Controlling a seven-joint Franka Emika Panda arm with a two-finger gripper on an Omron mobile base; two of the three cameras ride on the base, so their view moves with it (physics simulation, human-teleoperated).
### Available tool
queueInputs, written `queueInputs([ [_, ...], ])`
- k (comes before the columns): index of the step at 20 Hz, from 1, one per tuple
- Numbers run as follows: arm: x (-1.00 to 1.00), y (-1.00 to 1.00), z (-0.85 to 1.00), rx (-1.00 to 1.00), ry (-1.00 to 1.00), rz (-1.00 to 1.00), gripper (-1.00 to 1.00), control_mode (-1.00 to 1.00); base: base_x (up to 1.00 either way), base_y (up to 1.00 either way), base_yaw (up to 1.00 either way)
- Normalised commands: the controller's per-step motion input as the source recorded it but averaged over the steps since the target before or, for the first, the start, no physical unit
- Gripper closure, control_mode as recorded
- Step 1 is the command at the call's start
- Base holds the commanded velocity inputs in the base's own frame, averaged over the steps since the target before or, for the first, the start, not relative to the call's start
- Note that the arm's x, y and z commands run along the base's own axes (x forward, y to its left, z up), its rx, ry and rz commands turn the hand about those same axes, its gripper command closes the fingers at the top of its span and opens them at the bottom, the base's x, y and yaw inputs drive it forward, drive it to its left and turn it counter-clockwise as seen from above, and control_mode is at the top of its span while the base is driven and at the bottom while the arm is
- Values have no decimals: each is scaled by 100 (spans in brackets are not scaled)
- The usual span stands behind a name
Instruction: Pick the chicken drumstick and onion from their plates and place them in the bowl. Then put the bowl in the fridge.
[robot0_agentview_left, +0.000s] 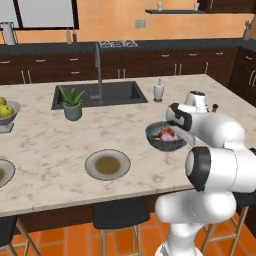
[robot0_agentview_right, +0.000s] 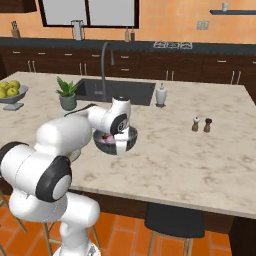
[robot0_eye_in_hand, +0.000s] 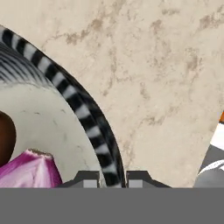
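Note:
The dark-grey bowl (robot0_agentview_left: 156, 135) (robot0_agentview_right: 131, 137) is near the counter's front edge; whether it rests on the marble or hangs just above it I cannot tell. Inside lie the purple onion (robot0_eye_in_hand: 28, 169) (robot0_agentview_left: 168, 138) and the reddish-brown drumstick (robot0_eye_in_hand: 5, 138) (robot0_agentview_left: 164, 132). My gripper (robot0_eye_in_hand: 112, 180) (robot0_agentview_right: 121, 148) is shut on the bowl's striped rim (robot0_eye_in_hand: 83, 109), one fingertip inside and one outside. Two grey plates, one (robot0_agentview_left: 107, 165) in front and one (robot0_agentview_left: 2, 172) at the left edge, hold nothing. The fridge is out of view.
A footed fruit bowl (robot0_agentview_left: 6, 112) (robot0_agentview_right: 11, 92) with yellow-green fruits stands far left. A potted plant (robot0_agentview_left: 72, 102), the sink (robot0_agentview_left: 100, 94) with its faucet and a soap dispenser (robot0_agentview_left: 158, 91) lie behind. Salt and pepper shakers (robot0_agentview_right: 201, 124) stand right. Stools (robot0_agentview_left: 120, 215) sit under the counter edge.

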Motion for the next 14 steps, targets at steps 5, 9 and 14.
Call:
queueInputs([
  [5,-49,34,46,-2,-11,-65,100,-100,0,0,0],
  [9,-43,48,47,-9,-8,-50,100,-100,0,0,0],
  [14,-44,22,18,-9,-1,-22,100,-100,0,0,0],
])
